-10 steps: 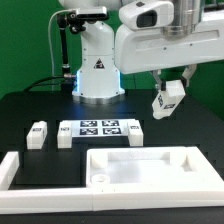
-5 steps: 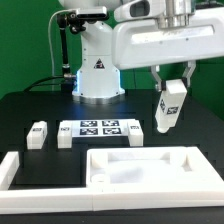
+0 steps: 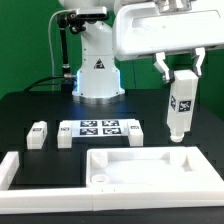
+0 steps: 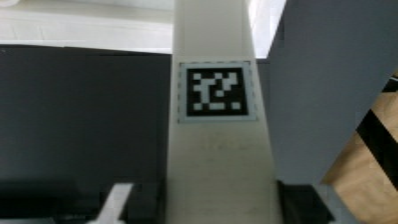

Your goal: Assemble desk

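One white leg post [image 3: 181, 108] gripped upright between the jaws, ends cut off in wrist view; rimmed desk panel [image 3: 150, 152] flat on the bench [image 3: 30, 105] below, interior washed out white.

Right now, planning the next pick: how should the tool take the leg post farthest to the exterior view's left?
Probably from above, closing across the middle of the leg post on its long sides: it seems to lie flat on the table, tag up, with both sides free.
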